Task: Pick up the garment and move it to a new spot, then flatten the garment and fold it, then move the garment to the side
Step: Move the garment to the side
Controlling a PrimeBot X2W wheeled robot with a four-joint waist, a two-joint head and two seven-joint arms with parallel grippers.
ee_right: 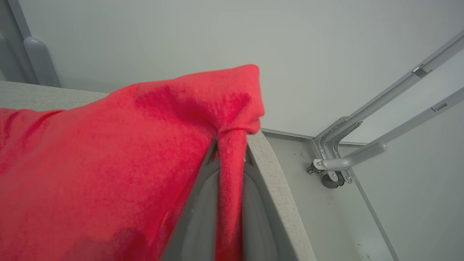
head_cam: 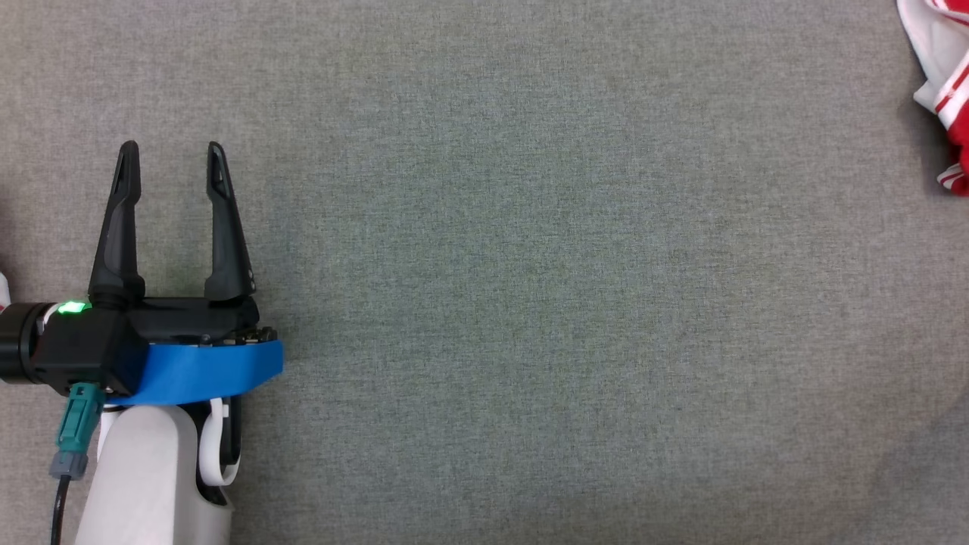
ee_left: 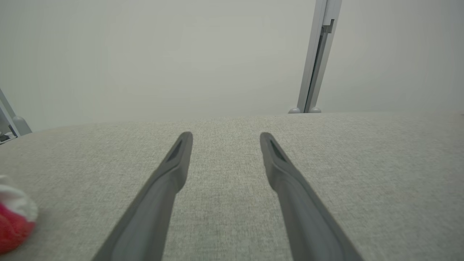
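At the lower left of the head view, the left gripper (head_cam: pixel 172 151) hovers over the grey woven-cloth bench (head_cam: pixel 530 303), its two dark fingers spread wide with nothing between them. Well apart from it, at the far right edge, sits the crumpled red-and-white fabric garment (head_cam: pixel 950 91). In the right wrist view the right gripper (ee_right: pixel 232 146) is pinched tight on a red fold of it beside the bench's edge. This looks like the first step, the pick-up. The next move likely calls for lifting that fold and carrying it toward the bench's middle.
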